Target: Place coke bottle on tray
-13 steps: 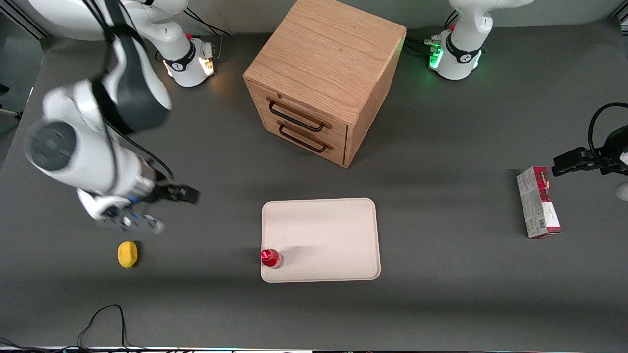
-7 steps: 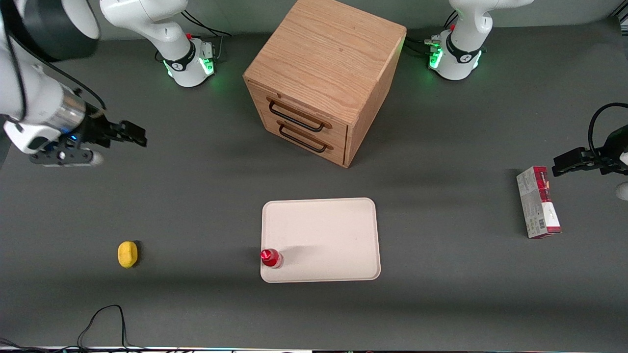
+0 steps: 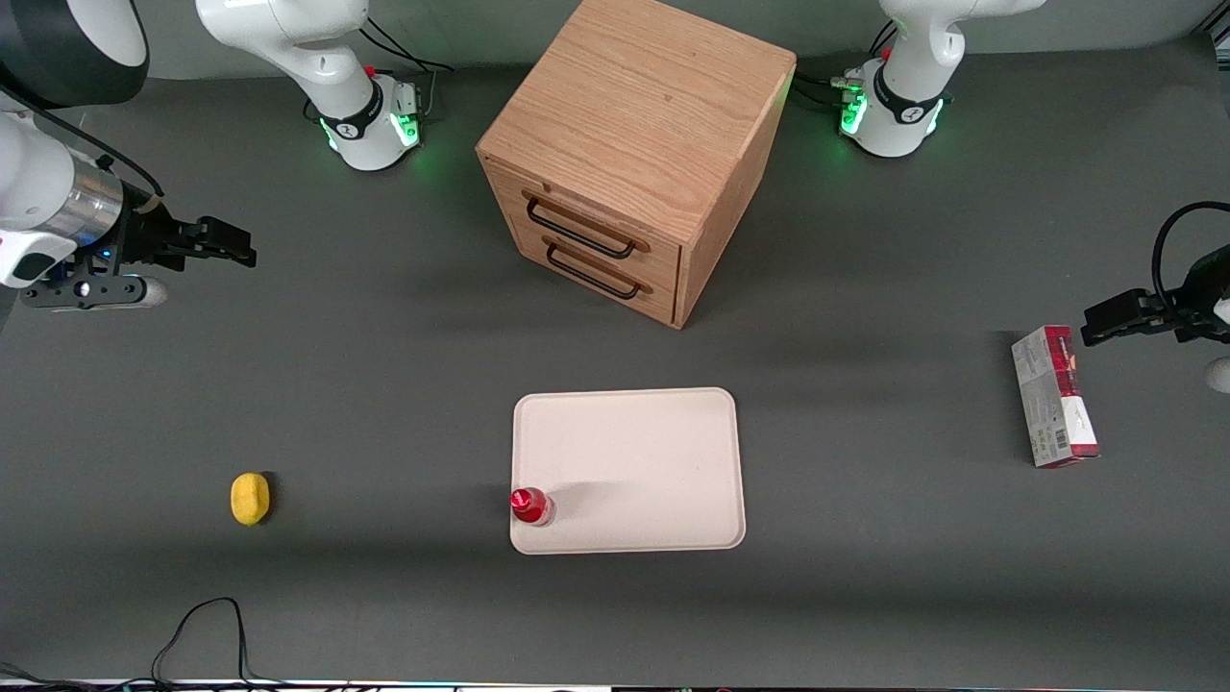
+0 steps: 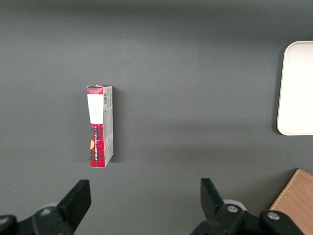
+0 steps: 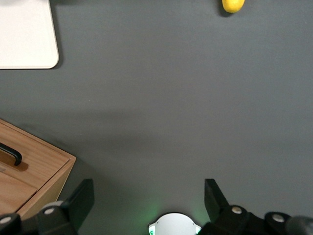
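Even overhead light fell on the dark matte worktop (image 3: 384, 384), sharp throughout. The cabinet (image 3: 634, 154) cast a soft, broad shadow toward four o'clock; the coke bottle (image 3: 529, 506) threw a faint one across the tray (image 3: 653, 452) toward three o'clock. Green lamps glowed at both arm bases. The claw (image 3: 226, 245) hung empty and open, unblurred.

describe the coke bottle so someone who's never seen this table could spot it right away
Start at the wooden two-drawer cabinet; in front of its drawers, nearer the front camera, lies a cream-white tray. The coke bottle stands upright in the tray's corner toward the working arm's end, far from the open gripper. Its red cap and clear body set it apart from the yellow lemon-like object.
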### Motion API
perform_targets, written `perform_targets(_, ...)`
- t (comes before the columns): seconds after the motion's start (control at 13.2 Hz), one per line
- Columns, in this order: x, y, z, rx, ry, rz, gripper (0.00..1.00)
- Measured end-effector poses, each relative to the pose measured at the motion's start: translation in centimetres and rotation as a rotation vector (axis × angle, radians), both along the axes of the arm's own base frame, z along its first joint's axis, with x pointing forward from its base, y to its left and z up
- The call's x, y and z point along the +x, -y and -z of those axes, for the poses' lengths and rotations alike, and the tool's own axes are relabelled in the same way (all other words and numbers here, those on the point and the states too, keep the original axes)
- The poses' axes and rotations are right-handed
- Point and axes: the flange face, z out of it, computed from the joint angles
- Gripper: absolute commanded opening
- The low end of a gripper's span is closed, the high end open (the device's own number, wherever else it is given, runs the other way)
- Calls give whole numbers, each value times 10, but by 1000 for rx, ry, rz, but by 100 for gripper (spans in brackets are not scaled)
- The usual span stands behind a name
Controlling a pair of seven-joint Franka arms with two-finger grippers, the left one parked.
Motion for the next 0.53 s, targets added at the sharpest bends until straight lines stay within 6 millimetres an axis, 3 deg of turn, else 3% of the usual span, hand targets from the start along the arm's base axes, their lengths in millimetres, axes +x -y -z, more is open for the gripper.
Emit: perform_targets(0.53,15,4,-7,0,6,-1,100)
